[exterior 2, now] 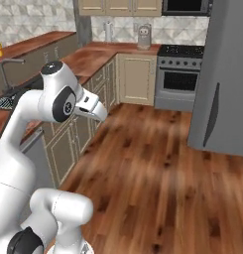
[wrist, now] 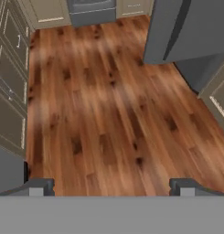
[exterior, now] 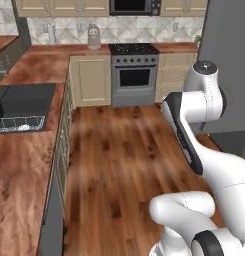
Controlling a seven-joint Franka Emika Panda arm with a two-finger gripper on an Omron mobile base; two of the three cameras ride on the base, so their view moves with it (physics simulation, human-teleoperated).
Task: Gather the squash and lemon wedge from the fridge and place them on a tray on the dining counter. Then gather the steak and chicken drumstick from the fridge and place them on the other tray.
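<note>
we see the fingers (wrist: 111, 186) spread as wide as they go, their two dark tips far apart at the bottom of the hand view, with nothing between them and only the wood floor (wrist: 109, 105) below. the fridge (exterior 2: 224, 79), tall and plain grey, stands open at the right of the right base view, its slim dark curved handle (exterior 2: 211, 115) running down the front; in the hand view its lower corner sits at the upper right, well apart from the fingers. in the left base view the arm (exterior: 199, 105) rises from the lower right, and the fridge is a grey slab behind it at the right edge. across the floor a grey stove (exterior: 134, 75) stands against the far wall between beige cabinets (exterior: 90, 80). along the left runs a reddish-brown bench (exterior: 24, 150) with a dark sink (exterior: 24, 102) set in it. a small grey appliance (exterior: 94, 37) stands on the far bench just beside the stove
</note>
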